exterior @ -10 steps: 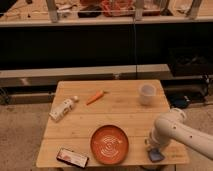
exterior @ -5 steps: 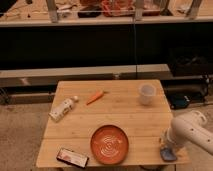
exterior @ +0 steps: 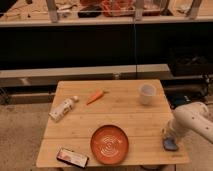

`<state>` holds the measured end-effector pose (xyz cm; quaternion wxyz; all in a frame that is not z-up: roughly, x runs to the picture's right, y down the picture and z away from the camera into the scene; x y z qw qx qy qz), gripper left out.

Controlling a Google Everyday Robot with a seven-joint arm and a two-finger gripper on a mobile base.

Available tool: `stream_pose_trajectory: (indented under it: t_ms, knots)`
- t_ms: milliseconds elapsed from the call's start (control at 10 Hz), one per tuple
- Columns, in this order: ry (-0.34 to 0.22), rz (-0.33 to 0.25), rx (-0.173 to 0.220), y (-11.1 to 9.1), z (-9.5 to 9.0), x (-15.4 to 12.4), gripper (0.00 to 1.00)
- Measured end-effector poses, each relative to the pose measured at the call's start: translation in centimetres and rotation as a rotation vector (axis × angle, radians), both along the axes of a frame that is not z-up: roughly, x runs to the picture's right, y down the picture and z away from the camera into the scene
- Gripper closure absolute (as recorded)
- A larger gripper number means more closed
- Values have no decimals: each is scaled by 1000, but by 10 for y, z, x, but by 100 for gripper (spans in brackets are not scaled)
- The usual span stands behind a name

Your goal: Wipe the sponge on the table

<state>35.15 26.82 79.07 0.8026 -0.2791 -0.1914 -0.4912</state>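
The blue sponge (exterior: pixel 170 145) lies on the light wooden table (exterior: pixel 125 116) near its front right corner. My gripper (exterior: pixel 167 135) reaches down from the white arm (exterior: pixel 192 120) on the right. It sits directly on top of the sponge, shut on it and holding it against the tabletop. The gripper's tip hides the sponge's upper part.
An orange plate (exterior: pixel 109 144) sits at the front middle, left of the sponge. A dark flat phone-like thing (exterior: pixel 72 157) lies at the front left. A white cup (exterior: pixel 146 93), a carrot (exterior: pixel 95 96) and a white bottle (exterior: pixel 63 108) stand farther back. A grey shelf (exterior: pixel 75 75) runs behind the table.
The gripper and sponge have slid right along the front of the table, then a little toward the back, away from the plate.
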Motion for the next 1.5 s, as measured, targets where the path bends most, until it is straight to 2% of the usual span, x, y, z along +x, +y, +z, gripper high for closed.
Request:
stream_pose_trajectory:
  t_ms: [300,600,800,1000,1200,1300,1500]
  knots:
    - [-14,-3,3,-31,29,-4,100]
    - [-54,-55,0,-47,44,-38,100]
    - [-88,-98,-3,-53,51,-71,100]
    - [-89,-91,1,-53,51,-71,100]
    - [-97,-125,-3,-52,50,-76,100]
    - [-119,-152,-10,-48,46,-88,100]
    - [-179,-222,-11,-40,34,-130,100]
